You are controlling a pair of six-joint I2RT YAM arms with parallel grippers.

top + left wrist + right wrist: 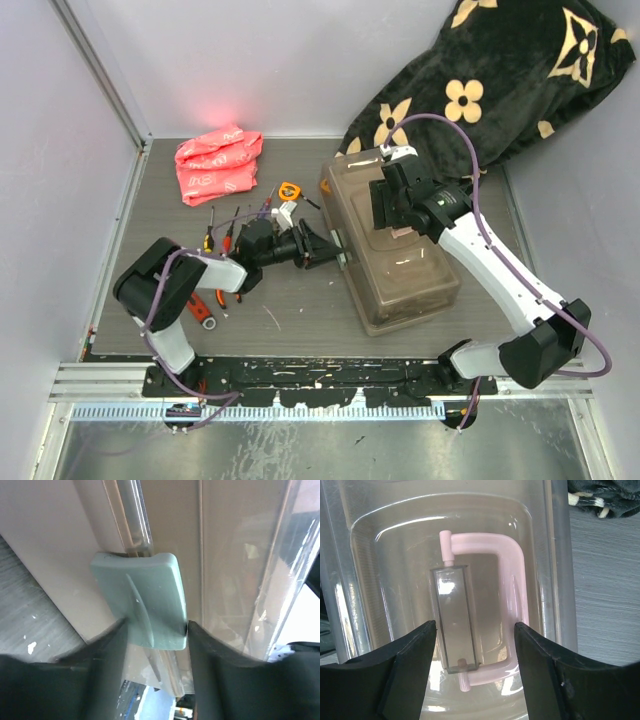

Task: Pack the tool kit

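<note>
The tool kit's brown translucent toolbox [400, 265] lies with its lid down in the middle of the table. On its left side is a grey-green latch [142, 597], and my left gripper [155, 630] is shut on that latch's lower end, one finger touching each side. My right gripper [475, 630] hangs open over the lid. Its fingers straddle the pale pink handle [512, 580] and the clear handle block [454, 620]. Screwdrivers [222, 232], an orange tape measure [290, 189], a red wrench [203, 308] and orange pliers [233, 293] lie on the table left of the box.
A crumpled pink-red bag [218, 165] lies at the back left. The black flower-patterned blanket [490, 80] is heaped in the back right corner, just behind the toolbox. Walls close in the table on the left, back and right.
</note>
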